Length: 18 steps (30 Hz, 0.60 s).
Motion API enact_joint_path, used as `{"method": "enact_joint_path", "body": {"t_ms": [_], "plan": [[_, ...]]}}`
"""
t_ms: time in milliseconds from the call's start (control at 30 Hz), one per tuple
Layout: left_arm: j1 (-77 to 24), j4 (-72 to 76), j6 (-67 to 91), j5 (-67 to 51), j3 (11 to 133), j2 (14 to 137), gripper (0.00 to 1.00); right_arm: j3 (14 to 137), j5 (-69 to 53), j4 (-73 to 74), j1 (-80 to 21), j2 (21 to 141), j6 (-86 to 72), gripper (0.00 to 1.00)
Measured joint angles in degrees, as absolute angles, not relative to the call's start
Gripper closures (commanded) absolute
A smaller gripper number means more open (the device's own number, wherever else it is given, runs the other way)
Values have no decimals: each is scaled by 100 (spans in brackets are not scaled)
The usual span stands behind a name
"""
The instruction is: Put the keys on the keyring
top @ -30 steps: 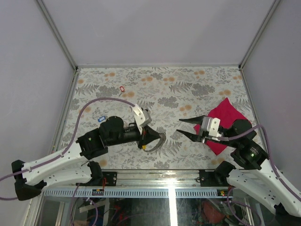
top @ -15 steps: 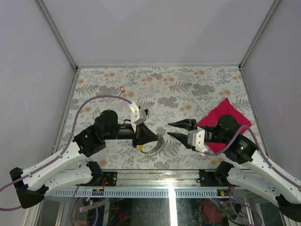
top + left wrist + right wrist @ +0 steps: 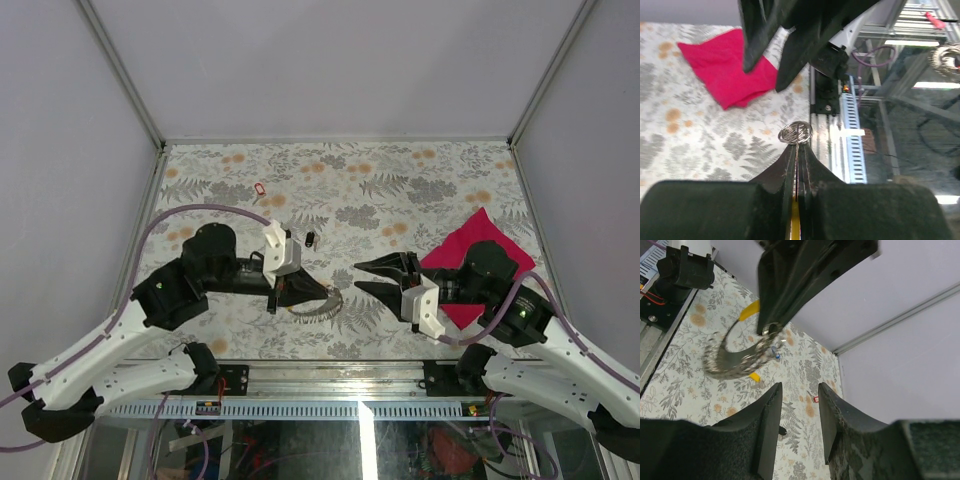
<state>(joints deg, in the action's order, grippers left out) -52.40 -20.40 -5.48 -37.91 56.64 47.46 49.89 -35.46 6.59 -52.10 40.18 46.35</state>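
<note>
The left arm (image 3: 100,345) and right arm (image 3: 545,383) have white link shells, black joint housings, a mauve cable (image 3: 190,212) each, white wrist blocks (image 3: 280,250) and black tapered fingers (image 3: 385,265).

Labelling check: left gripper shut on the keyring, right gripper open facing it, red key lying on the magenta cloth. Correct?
No: the top external view shows the red key on the patterned table at the far left, not on the magenta cloth. Left gripper shut on the keyring, right gripper open facing it: correct.
</note>
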Motion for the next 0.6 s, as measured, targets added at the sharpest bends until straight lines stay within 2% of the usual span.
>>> {"method": "enact_joint_path", "body": {"t_ms": [100,133,333,433,600], "plan": [[-5264,-2766,-1138,-3494,6536,5048,100,5061,-3518,731,-5214,4053,4755,59],[-5360,-3492,-1765,-2799,7356,5336,100,5085,-3454,744,-5214,4091,4862,59],[-5824,-4733,-2440,-1288,8484,5922,100,5074,-3256,690,-5214,4071,4952,59],[-6060,-5076,-2663,-705,8685,6117,100,5072,-3212,646,-5214,4049,4958,59],[-6114,-5312,-2790,-497,8678,6088,100,5072,-3205,349,-5214,4082,4989,60]]}}
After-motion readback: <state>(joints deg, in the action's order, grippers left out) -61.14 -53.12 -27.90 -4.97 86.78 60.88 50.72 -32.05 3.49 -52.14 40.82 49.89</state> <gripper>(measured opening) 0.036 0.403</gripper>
